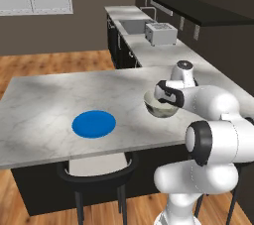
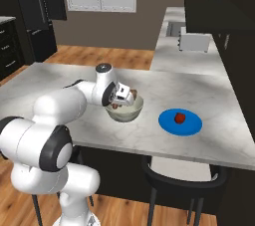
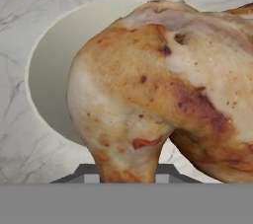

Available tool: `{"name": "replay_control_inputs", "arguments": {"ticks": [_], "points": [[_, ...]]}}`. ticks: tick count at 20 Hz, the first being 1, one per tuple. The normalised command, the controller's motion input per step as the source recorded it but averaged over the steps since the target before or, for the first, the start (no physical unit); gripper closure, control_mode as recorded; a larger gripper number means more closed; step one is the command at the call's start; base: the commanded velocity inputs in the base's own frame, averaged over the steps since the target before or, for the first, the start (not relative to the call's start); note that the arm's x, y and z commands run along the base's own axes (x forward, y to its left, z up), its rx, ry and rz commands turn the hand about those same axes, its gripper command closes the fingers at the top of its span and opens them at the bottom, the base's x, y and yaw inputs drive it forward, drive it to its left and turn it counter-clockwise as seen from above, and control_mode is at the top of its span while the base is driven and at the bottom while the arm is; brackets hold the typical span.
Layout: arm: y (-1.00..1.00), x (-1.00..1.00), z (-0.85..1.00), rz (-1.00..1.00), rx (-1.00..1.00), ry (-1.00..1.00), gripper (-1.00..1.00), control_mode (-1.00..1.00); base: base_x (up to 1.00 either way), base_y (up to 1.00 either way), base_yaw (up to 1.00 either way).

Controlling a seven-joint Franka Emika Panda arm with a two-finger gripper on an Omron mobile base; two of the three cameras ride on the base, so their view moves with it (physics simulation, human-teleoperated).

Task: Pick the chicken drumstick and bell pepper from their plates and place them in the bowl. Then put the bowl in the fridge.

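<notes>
Gripper: centre frame, clenched on the glossy golden-brown roasted chicken drumstick
Below: pale whitish-grey round deep bowl

The left base view looks forward and down from behind the white robot arm, which fills the lower right of the frame, across a grey-veined marble tabletop seen from a middle distance. The right base view faces the same tabletop from the other side, with the arm at lower left. Both views share the pale round deep bowl near the frame's centre and each shows a different flat bright blue plate, at right of centre in the right base view. The hand view sits very close above the bowl's creamy interior, with a glossy golden-brown roasted chicken drumstick covering most of the frame.
</notes>
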Motion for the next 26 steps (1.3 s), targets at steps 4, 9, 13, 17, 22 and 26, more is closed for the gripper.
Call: {"name": "replay_control_inputs", "arguments": {"ticks": [4, 9, 13, 17, 22, 26], "points": [[0.00, 0.03, -0.24, 0.00, 0.00, 0.00, 1.00, -1.00, 0.00, 0.00, 0.00], [0.00, 0.05, -0.16, 0.00, 0.00, 0.00, 1.00, -1.00, 0.00, 0.00, 0.00], [0.00, 0.03, -0.13, 0.00, 0.01, 0.00, 1.00, -1.00, 0.00, 0.00, 0.00], [0.00, 0.03, -0.09, 0.00, 0.00, 0.00, 1.00, -1.00, 0.00, 0.00, 0.00], [-0.01, 0.07, -0.02, 0.00, 0.00, 0.00, 1.00, -1.00, 0.00, 0.00, 0.00], [-0.02, 0.08, 0.00, 0.00, 0.00, 0.00, -1.00, -1.00, 0.00, 0.00, 0.00]]}}
